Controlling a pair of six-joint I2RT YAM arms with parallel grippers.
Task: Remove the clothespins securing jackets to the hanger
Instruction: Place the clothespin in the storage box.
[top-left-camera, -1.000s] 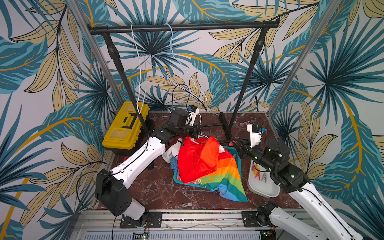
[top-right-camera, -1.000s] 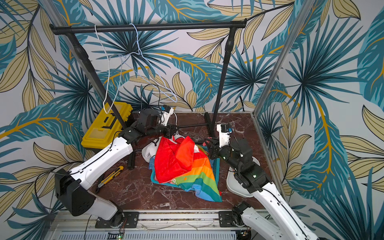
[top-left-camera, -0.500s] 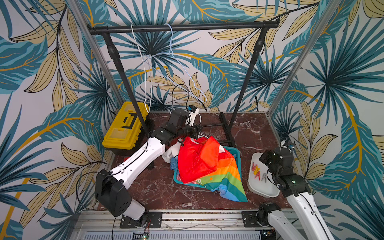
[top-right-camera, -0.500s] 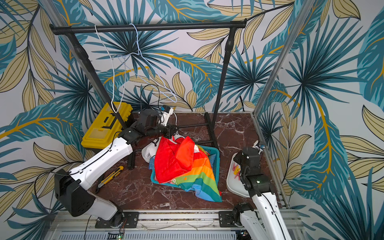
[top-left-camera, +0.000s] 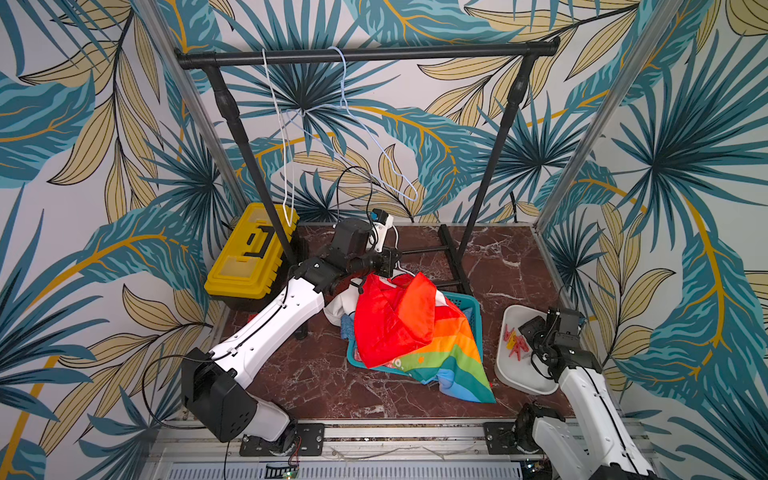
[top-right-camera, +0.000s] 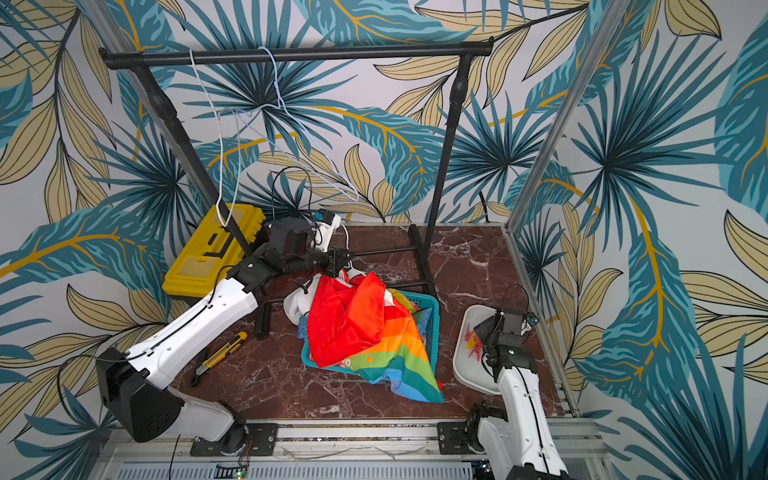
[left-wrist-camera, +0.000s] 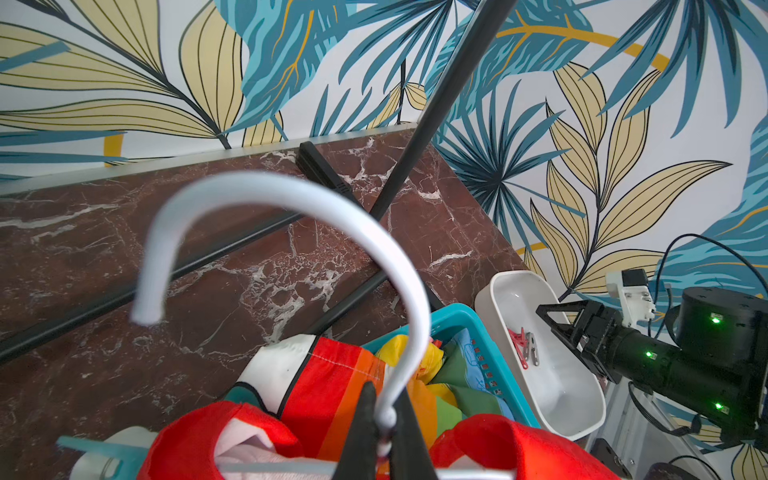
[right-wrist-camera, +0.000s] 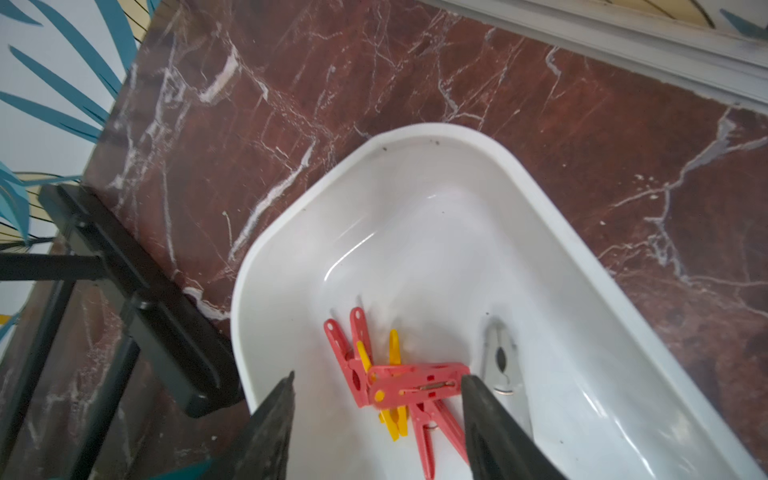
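left gripper (left-wrist-camera: 386, 392) clamped on white hanger (left-wrist-camera: 291, 195) neck above red-hooded jacket (left-wrist-camera: 320, 382), right gripper (right-wrist-camera: 376, 378) jaws apart, holding nothing, over clothespins (right-wrist-camera: 415, 386) lying in white tray (right-wrist-camera: 415, 137) on the table (right-wrist-camera: 415, 62)

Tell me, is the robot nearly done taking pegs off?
Done: pink and yellow clothespins lie in the white tray; two hangers hang bare. In hand: the left gripper is shut on a white hanger carrying the rainbow jacket; the right gripper is open over the tray. Left: clothespins on that jacket, if any, are hidden.
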